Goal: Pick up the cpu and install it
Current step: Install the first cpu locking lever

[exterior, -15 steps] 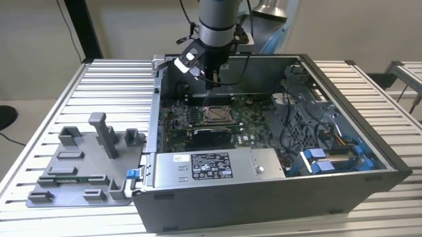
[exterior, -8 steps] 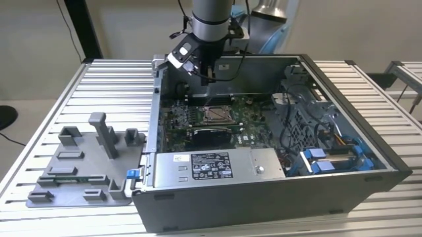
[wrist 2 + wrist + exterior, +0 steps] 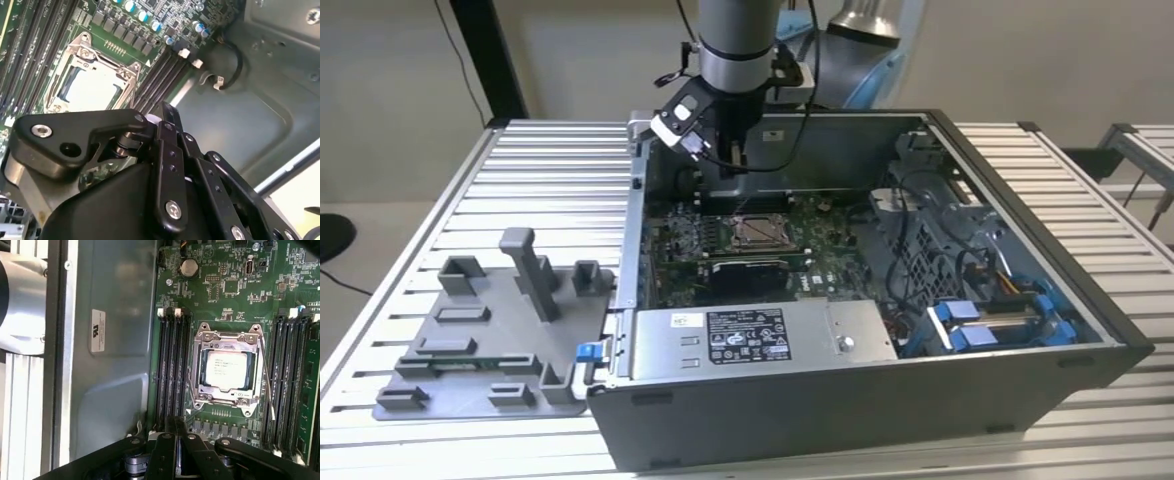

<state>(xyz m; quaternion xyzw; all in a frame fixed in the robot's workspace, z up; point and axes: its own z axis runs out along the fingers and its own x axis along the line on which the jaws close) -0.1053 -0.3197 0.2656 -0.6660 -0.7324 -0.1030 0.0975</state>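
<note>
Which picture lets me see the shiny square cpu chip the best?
The first wrist view: the cpu faces the camera, whole, sitting in its socket frame. The second wrist view shows it slanted and partly behind the end effector; the exterior view shows it tiny inside the computer case.

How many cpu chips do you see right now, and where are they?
1. The cpu sits in the metal socket frame on the motherboard inside the computer case, beside the memory slots. The gripper is above the board near it. Others may be hidden.
</note>
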